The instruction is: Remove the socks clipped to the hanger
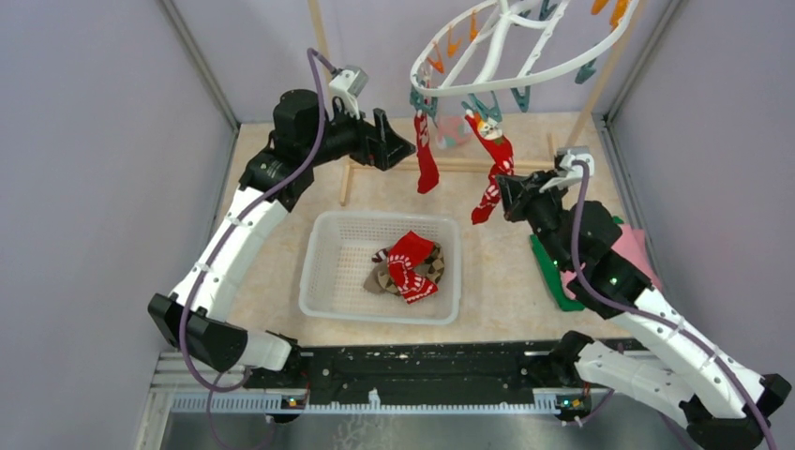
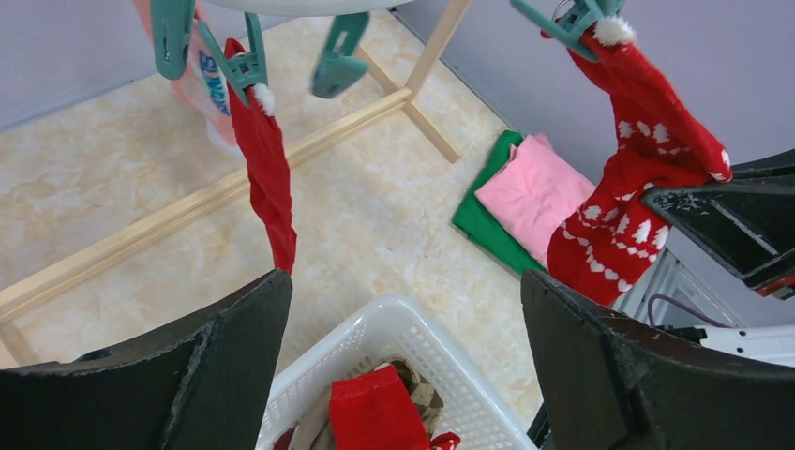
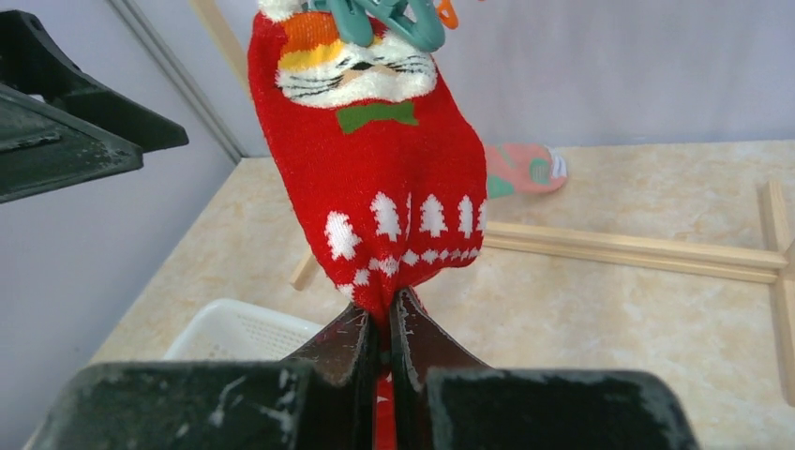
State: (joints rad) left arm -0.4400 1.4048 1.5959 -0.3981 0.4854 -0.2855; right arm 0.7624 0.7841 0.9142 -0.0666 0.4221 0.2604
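Red knit with white trees, the tree-patterned sock (image 3: 375,178), pinched around its middle between the shut jaws of the right gripper (image 3: 382,323); cuff held in a teal clip (image 3: 375,19) on the hanger (image 1: 562,75), above the far edge of the table (image 1: 497,281), toward the right; not yet pulled free, judging by the cuff seated in the clip. Left gripper (image 2: 405,279) spread wide, holding nothing, just beside the plain red sock (image 2: 267,178) clipped further left. Behind these a pink sock (image 2: 202,84), apparently clipped too, though hard to confirm. Partly done, by the look of it: one loose red sock (image 1: 410,265) and brown argyle socks (image 1: 378,278) lying in the white basket (image 1: 319,291) at mid-table; at least two red ones left to free; empty clips (image 1: 521,97) elsewhere on the ring.
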